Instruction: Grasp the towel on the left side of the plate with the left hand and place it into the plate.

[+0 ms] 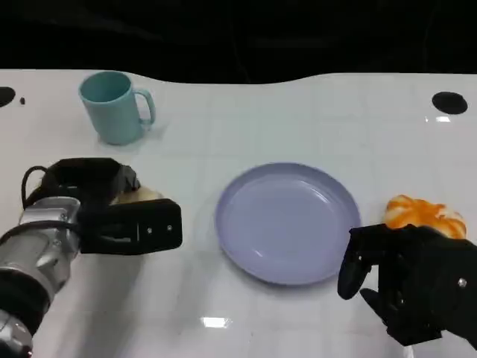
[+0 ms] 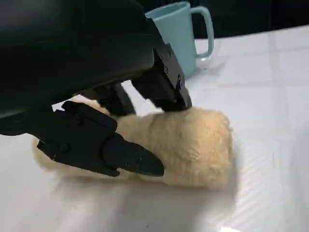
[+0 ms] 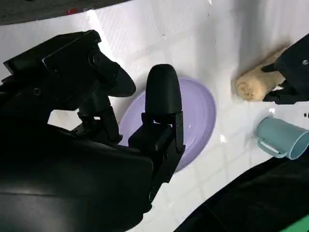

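The left hand (image 1: 112,212) closes its fingers (image 2: 120,154) around the rolled tan towel (image 2: 193,145), which lies on the counter (image 1: 298,119) directly beneath it. The lilac plate (image 1: 287,220) sits just beyond its fingertips. The right hand (image 1: 414,280) holds nothing, fingers loosely apart, beside the plate's other edge.

It looked like a robotics lab or test room: a bare glossy white table (image 1: 298,112) against a black backdrop carried only a few staged props, a teal mug (image 1: 113,106), a lilac plate (image 1: 287,221), a tan towel and an orange-and-white item.
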You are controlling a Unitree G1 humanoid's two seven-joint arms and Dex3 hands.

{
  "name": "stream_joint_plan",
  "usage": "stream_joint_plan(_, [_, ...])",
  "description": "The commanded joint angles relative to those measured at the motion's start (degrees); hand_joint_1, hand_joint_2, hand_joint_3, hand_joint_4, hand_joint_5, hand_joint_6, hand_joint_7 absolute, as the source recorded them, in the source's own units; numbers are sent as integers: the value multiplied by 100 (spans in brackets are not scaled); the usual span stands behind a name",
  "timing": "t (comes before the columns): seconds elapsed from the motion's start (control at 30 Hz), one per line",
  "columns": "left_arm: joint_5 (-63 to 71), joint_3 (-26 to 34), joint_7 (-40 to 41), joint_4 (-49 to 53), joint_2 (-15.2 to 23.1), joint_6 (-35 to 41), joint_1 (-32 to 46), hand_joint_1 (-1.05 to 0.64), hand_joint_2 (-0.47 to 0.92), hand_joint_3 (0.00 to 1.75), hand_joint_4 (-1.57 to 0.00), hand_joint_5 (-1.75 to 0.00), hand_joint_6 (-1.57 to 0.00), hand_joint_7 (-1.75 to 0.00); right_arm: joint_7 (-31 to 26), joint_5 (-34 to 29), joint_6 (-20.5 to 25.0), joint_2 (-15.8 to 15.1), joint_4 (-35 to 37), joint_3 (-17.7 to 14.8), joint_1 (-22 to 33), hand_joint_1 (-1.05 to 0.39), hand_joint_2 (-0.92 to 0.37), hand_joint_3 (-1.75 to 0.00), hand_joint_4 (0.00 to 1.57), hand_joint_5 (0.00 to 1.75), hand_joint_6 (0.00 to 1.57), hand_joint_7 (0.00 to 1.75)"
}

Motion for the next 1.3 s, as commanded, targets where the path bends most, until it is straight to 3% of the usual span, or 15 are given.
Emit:
stream_joint_plan(0.03, [-100,36,312,161,31,-280,210,-21,92,18,-82,-172,-81,-125,-24,-14,57,-44,-79,-17,-17,-3,-54,-110,75,175,71,142])
stream_joint_plan(0.07, [-127,48,326,169,34,-318,223,-21,92,22,-80,-174,-72,-148,-22,-17,61,-49,-79,-17,-18,-3,-55,-110,74,175,71,142])
stream_joint_plan(0.1, [-144,56,314,132,44,-321,243,-21,92,23,-79,-174,-68,-157,-21,-23,41,-58,-72,-16,-16,-3,-55,-110,74,175,71,141])
stream_joint_plan(0.23, [-197,89,318,-39,89,-341,320,-19,92,23,-77,-175,-61,-170,-27,-27,-2,-63,-53,-18,-8,-4,-54,-110,74,175,71,141])
stream_joint_plan(0.43, [-391,328,488,-443,143,-503,518,-16,90,28,-87,-175,-64,-170,-26,-21,-12,-58,-39,-18,-13,-4,-54,-111,74,175,71,140])
stream_joint_plan(0.47, [-420,380,496,-556,150,-490,552,-17,86,36,-87,-175,-65,-165,-27,-13,-19,-51,-32,-23,-13,-4,-54,-111,74,175,71,141])
stream_joint_plan(0.5, [-483,453,479,-676,143,-464,591,-17,73,59,-86,-175,-68,-161,-28,-8,-16,-46,-27,-25,-15,-4,-54,-111,74,175,71,141])
stream_joint_plan(0.53, [-558,535,506,-784,137,-496,635,-16,67,71,-86,-175,-69,-158,-28,-7,-13,-44,-22,-26,-17,-4,-53,-111,74,175,71,141])
stream_joint_plan(0.67, [-708,735,538,-1175,135,-516,774,-17,55,96,-89,-175,-68,-167,-29,-8,-15,-47,-9,-30,-22,-4,-53,-111,74,175,71,141])
stream_joint_plan(0.77, [-733,819,465,-1544,147,-444,861,-19,57,93,-88,-175,-65,-174,-33,-27,-27,-59,-9,-19,-25,-4,-53,-112,74,175,71,141])
stream_joint_plan(0.9, [-681,870,479,-1992,220,-548,966,-17,65,69,-85,-175,-60,-175,-31,-38,-30,-68,-18,-9,-24,-4,-53,-112,75,175,71,141])
stream_joint_plan(0.97, [-685,906,542,-2134,233,-652,999,-17,66,67,-86,-175,-60,-175,-34,-38,-5,-60,-26,-5,-25,-3,-53,-111,74,175,71,141])
stream_joint_plan(1.13, [-688,962,412,-2616,192,-669,1017,-18,51,105,-90,-175,-64,-175,-33,-19,-33,-52,-13,-18,-13,-3,-54,-111,74,175,71,141])
stream_joint_plan(1.23, [-673,917,281,-2935,129,-652,995,-20,45,110,-90,-175,-66,-175,-34,-11,-16,-43,-7,-24,-18,-3,-54,-111,74,175,71,142])
stream_joint_plan(1.3, [-667,870,174,-3188,66,-664,1003,-22,46,103,-90,-175,-64,-175,-36,-18,3,-44,-7,-19,-23,-3,-54,-110,74,175,71,142])
